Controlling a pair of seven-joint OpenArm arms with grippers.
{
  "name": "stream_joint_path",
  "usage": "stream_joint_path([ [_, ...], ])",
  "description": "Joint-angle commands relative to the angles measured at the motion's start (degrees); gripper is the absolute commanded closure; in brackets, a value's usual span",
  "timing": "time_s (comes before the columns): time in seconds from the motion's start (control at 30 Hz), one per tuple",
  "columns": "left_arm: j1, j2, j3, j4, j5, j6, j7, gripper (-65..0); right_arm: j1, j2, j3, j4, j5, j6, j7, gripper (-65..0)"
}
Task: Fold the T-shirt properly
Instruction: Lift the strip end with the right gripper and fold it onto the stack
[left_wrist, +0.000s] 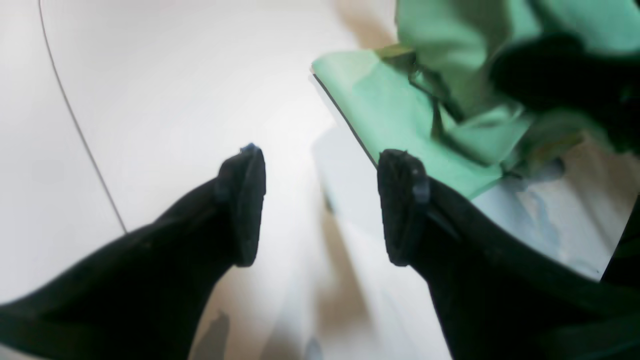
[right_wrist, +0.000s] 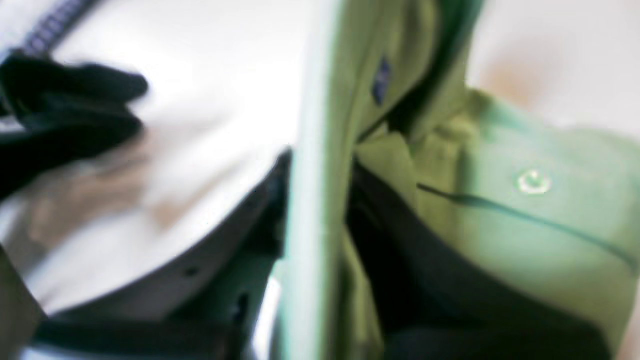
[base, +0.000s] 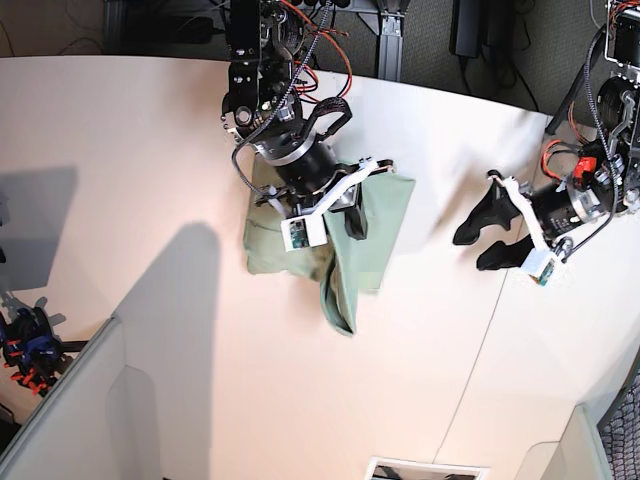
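Note:
The pale mint-green T-shirt (base: 375, 235) lies bunched on the white table, with one part hanging from my right gripper (base: 352, 212). In the right wrist view that gripper (right_wrist: 312, 200) is shut on a fold of the T-shirt (right_wrist: 500, 220). The collar, a small blue tag (right_wrist: 381, 85) and a button (right_wrist: 533, 181) show beside it. My left gripper (base: 468, 253) is open and empty, to the right of the shirt and apart from it. In the left wrist view its fingers (left_wrist: 245, 200) stand wide apart over the bare table, with the shirt (left_wrist: 390, 110) ahead to the right.
A seam (base: 490, 330) runs across the white table (base: 150, 150). A grey panel (base: 60, 420) stands at the lower left, with clamps (base: 25, 345) beside it. The seam shows on the table left of my left gripper.

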Motion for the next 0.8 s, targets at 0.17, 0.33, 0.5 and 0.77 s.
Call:
stream_joint_path([
  [0.17, -0.2, -0.7, -0.3, 1.0, -1.0, -0.9, -1.0, -38.3, 0.9, -0.3, -2.4, -0.6, 2.2, 0.2, 1.8, -38.3],
  [0.33, -0.3, -1.5, -0.3, 1.0, -1.1, -0.9, -1.5, -38.3, 0.9, -0.6, -4.5, -0.5, 5.2, 0.2, 1.8, -38.2],
  [0.5, -1.6, -4.1, -2.4, 1.0, -4.3, -0.9, -2.1, -38.3, 0.9, -0.6, -6.4, -0.4, 12.2, 0.3, 0.4, -38.2],
  [0.77, -3.2, -6.2, -6.0, 1.0, -8.7, -0.9, -1.0, -38.2, 1.2, -2.5, -8.0, 0.2, 12.4, 0.3, 1.1, -38.2],
])
